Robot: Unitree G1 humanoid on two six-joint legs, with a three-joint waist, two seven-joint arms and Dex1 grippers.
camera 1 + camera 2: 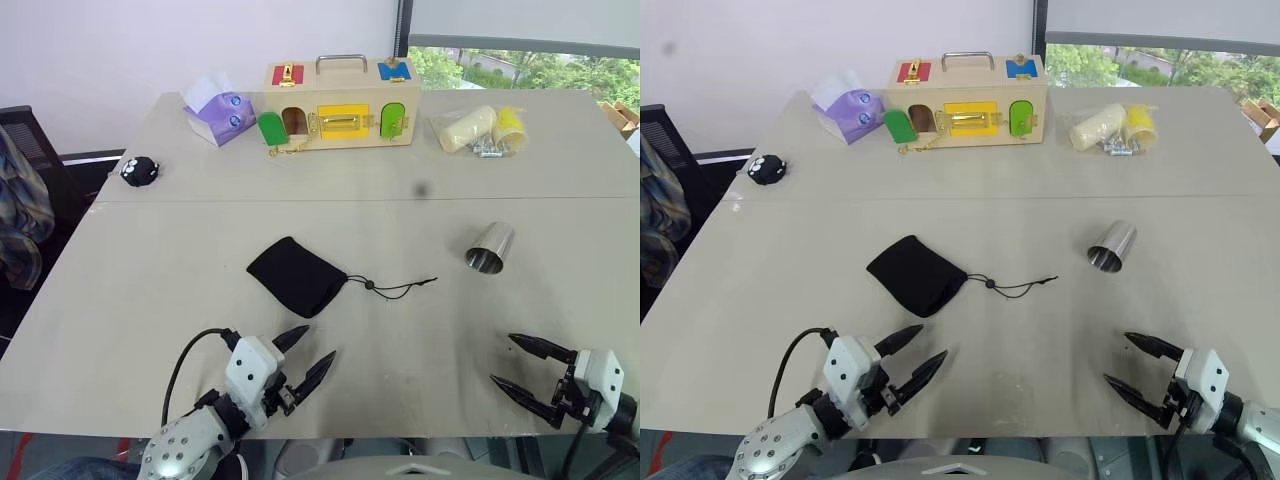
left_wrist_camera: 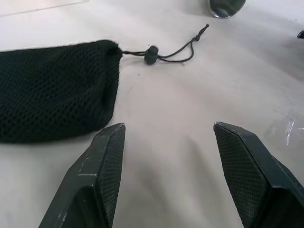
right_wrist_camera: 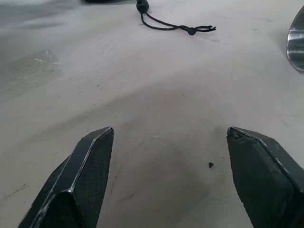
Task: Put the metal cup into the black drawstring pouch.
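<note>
The metal cup lies on its side on the right half of the table, its open mouth turned toward me. The black drawstring pouch rests flat near the table's middle, its cord and toggle bead trailing to the right. My left gripper hovers open near the front edge, just short of the pouch, with nothing between its fingers. My right gripper stands open at the front right, well short of the cup and empty.
At the back stand a wooden lock box with coloured doors, a purple tissue pack, and a bagged pale yellow roll with small hardware. A small black-and-white toy sits at the left. A chair stands beyond the table's left edge.
</note>
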